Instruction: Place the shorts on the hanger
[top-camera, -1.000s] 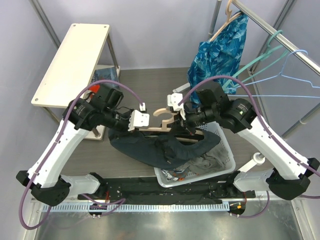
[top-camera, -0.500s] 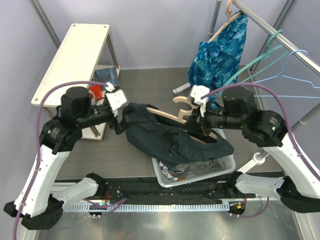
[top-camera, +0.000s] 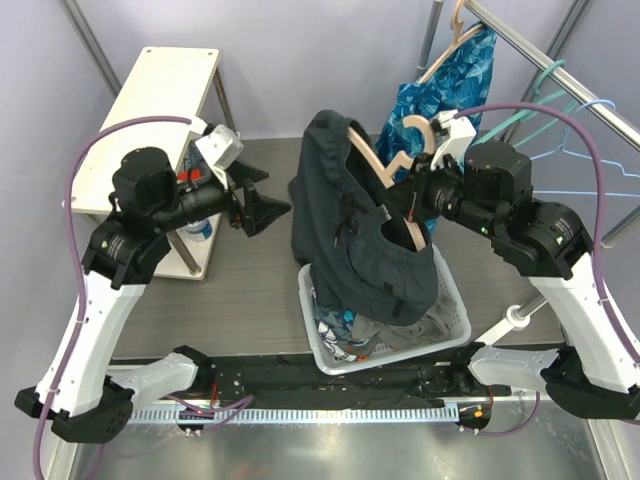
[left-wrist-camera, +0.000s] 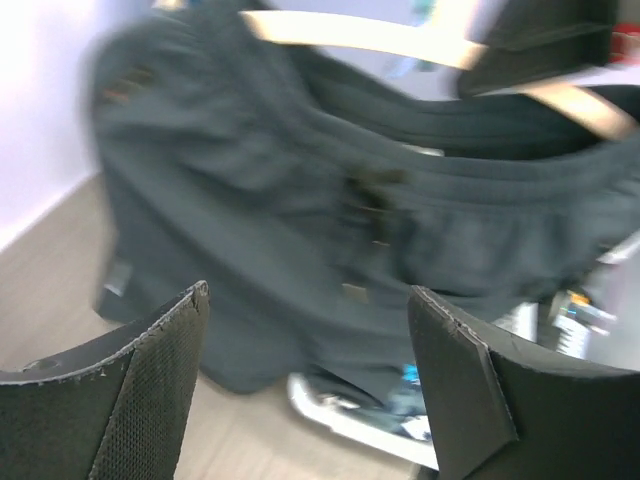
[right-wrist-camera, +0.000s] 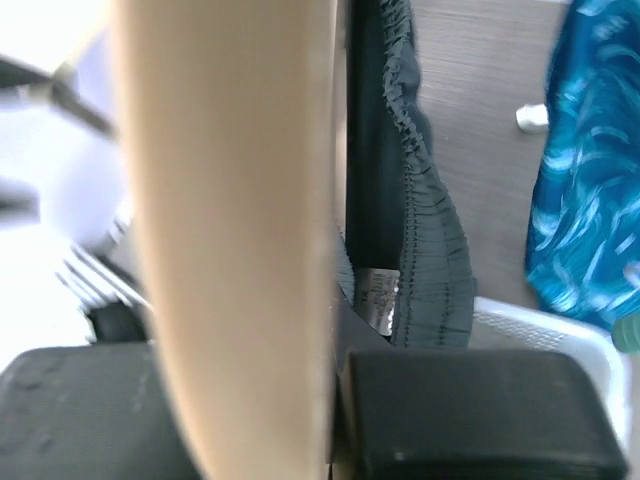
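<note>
The dark navy shorts (top-camera: 350, 240) hang draped over the beige hanger (top-camera: 385, 165), which is tilted steeply above the basket, hook (top-camera: 415, 130) pointing up. My right gripper (top-camera: 415, 200) is shut on the hanger's arm; its wrist view shows the beige hanger (right-wrist-camera: 230, 230) clamped between the fingers, with the shorts' waistband (right-wrist-camera: 420, 200) beside it. My left gripper (top-camera: 258, 205) stands open to the left of the shorts and holds nothing. In the left wrist view the shorts (left-wrist-camera: 300, 190) and hanger (left-wrist-camera: 380, 35) lie beyond that gripper (left-wrist-camera: 305, 310), blurred.
A white basket (top-camera: 455, 320) with other clothes sits under the shorts. A blue leaf-patterned garment (top-camera: 440, 100) hangs on the metal rail (top-camera: 560, 75) at the back right, beside a teal hanger (top-camera: 520, 125) and a pale-blue wire hanger (top-camera: 580, 150). A white shelf (top-camera: 150, 110) stands at the left.
My left gripper opened, let go of the shorts and moved up. My right arm lifted the hanger and tipped it steep, so the shorts now hang from it.
</note>
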